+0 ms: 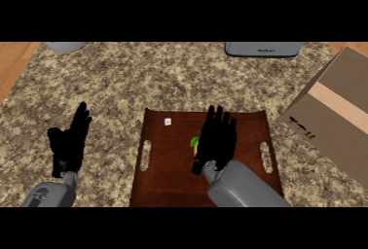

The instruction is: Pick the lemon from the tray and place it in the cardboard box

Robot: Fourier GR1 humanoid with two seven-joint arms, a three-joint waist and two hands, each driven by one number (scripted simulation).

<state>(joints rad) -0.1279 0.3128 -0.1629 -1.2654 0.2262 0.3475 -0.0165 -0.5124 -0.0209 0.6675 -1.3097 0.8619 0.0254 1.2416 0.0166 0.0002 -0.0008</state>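
A brown wooden tray (165, 170) with slot handles lies on the speckled counter, front centre. My right hand (216, 138) hovers over the tray's middle with straight fingers, covering most of the lemon (194, 142); only a yellow-green sliver shows at the hand's left edge. Whether the hand touches the lemon is hidden. The cardboard box (338, 114) with a tape strip stands at the right, tilted in view. At the left of the tray my left hand (69, 141) rests open, fingers up.
A small white item (167, 121) lies near the tray's far edge. A grey appliance (264, 48) stands at the back right and a grey object (66, 46) at the back left. A wooden strip (13, 63) runs along the left edge.
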